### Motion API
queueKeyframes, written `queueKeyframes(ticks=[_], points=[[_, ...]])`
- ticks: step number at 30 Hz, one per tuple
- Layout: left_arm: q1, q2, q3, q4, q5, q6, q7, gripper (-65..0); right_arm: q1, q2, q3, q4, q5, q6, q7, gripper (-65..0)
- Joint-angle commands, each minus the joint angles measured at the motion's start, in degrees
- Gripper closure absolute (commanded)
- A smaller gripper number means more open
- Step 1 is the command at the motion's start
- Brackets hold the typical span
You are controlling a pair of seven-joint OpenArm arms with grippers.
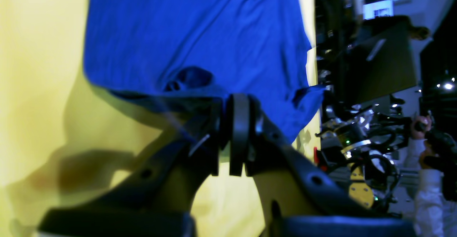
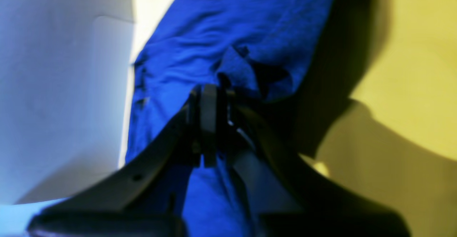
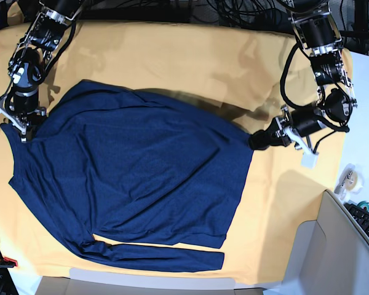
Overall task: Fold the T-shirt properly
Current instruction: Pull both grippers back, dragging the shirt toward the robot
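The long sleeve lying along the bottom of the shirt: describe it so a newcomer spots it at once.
Start at the yellow-orange table cloth that covers the table, then find the big navy long-sleeved T-shirt spread over it. Along the shirt's lower edge in the base view, one sleeve stretches out as a narrow straight strip. Unlike the broad, wrinkled body above it, it is thin and flat, ending in a square cuff.

Both arms (image 3: 325, 58) black with silver joint rings, exposed black cables; black curved fingers (image 1: 242, 133), bolt holes, white wrist block (image 3: 309, 160).
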Motion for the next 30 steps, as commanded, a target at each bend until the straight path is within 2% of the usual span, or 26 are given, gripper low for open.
queueKeyframes(ticks=[1,5,11,13,17,23,30], points=[[-1.47,-0.81,-0.32,0.83,-1.78,0.14,0.67,-2.5,1.23,0.71,0.17,0.83,0.1,0.75,0.7,0.0],[-5.43,-0.81,-0.23,-3.12,-1.7,0.14,0.67,-2.5,3.78,0.8,0.17,0.57,-0.78,0.75,0.7,0.0],[-9.3,-0.9,-0.15,-8.84,-1.7,0.14,0.67,-2.5,7.21,0.8,0.26,0.48,-8.61,0.75,0.7,-0.1],[-10.27,-2.22,0.03,-9.89,-1.7,0.14,0.67,-2.5,8.0,0.71,0.26,0.48,-10.01,0.75,0.7,-0.1],[-12.38,-4.16,-0.06,-13.5,-1.7,0.14,0.45,-2.5,9.23,0.62,0.53,-2.16,-10.45,0.75,0.79,0.0],[-13.17,-6.18,0.03,-14.73,-1.7,0.14,-3.24,-2.5,9.58,0.36,3.69,-4.35,-10.63,0.75,0.88,0.0],[-15.89,-5.91,0.2,-14.73,-1.7,0.05,-3.77,-2.5,10.99,0.36,3.6,-4.18,-10.63,0.75,0.88,0.0]])
